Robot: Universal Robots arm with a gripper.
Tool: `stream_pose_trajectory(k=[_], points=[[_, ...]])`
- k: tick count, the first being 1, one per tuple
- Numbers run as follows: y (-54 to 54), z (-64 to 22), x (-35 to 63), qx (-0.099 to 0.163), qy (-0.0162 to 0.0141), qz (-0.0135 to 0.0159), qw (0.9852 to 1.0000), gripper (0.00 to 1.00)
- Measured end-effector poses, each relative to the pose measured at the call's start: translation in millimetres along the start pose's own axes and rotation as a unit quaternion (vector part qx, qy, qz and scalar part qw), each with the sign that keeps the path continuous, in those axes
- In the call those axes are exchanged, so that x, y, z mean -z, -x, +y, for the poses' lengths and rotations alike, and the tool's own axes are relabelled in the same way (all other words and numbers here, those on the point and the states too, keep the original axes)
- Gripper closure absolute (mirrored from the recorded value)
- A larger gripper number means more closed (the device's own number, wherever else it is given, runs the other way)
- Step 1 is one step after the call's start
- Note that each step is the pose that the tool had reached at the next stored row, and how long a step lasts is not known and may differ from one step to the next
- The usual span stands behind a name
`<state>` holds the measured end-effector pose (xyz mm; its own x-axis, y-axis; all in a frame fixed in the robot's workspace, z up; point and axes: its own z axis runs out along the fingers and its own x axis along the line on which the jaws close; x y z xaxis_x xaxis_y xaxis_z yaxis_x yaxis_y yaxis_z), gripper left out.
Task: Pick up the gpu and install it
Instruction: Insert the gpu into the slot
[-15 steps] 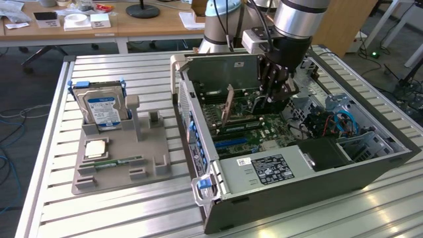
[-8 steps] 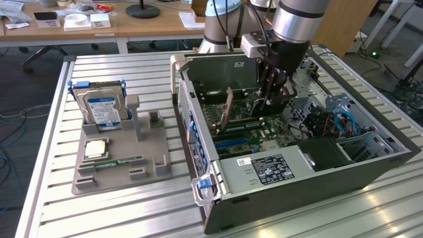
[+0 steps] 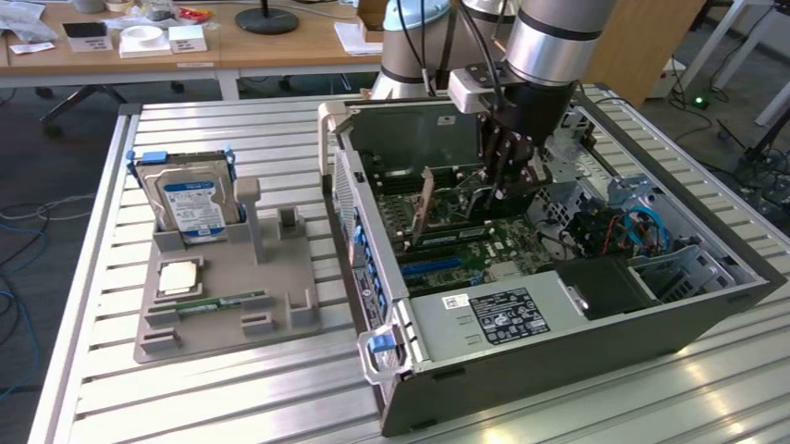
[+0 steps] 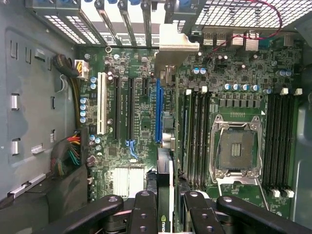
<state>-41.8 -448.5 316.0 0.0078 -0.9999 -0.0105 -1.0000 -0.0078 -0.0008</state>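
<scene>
Wrist view: the gripper (image 4: pixel 167 210) has its fingers (image 4: pixel 144 214) closed on the gpu (image 4: pixel 166 187), which is seen edge-on between them, with a green logo on its dark top right at the fingers. The card runs away from the fingers toward the slotted rear wall of the case, where its pale metal bracket (image 4: pixel 178 44) sits. Below the fingers lies the motherboard (image 4: pixel 139 122). A blue slot (image 4: pixel 158 112) runs parallel to the card, just beside it; I cannot tell whether the card's lower edge sits in any slot. On the far side of the card from the blue slot is a bank of memory slots (image 4: pixel 197 141), and beyond them the CPU socket (image 4: pixel 236 151). In the exterior view the arm reaches down into the open computer case (image 3: pixel 556 365) on the counter (image 3: pixel 247 129). Well apart from the fingers, outside the case toward the exterior view's left, a grey holder (image 3: pixel 265 277) carries an upright hard drive (image 3: pixel 191 205) and a RAM stick (image 3: pixel 222 302) standing on its long edge.
</scene>
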Motion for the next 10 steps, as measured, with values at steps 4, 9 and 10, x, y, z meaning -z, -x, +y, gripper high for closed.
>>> stream_pose_trajectory(k=[4, 9, 10], points=[[0.0, 0.3, -2.5, 0.000, -0.0002, -0.0005, 1.0000, 0.74], [0.0, 0.7, -7.4, 0.000, -0.0004, -0.0004, 1.0000, 0.74], [0.0, 0.8, -8.5, 0.000, -0.0004, -0.0004, 1.0000, 0.74]])
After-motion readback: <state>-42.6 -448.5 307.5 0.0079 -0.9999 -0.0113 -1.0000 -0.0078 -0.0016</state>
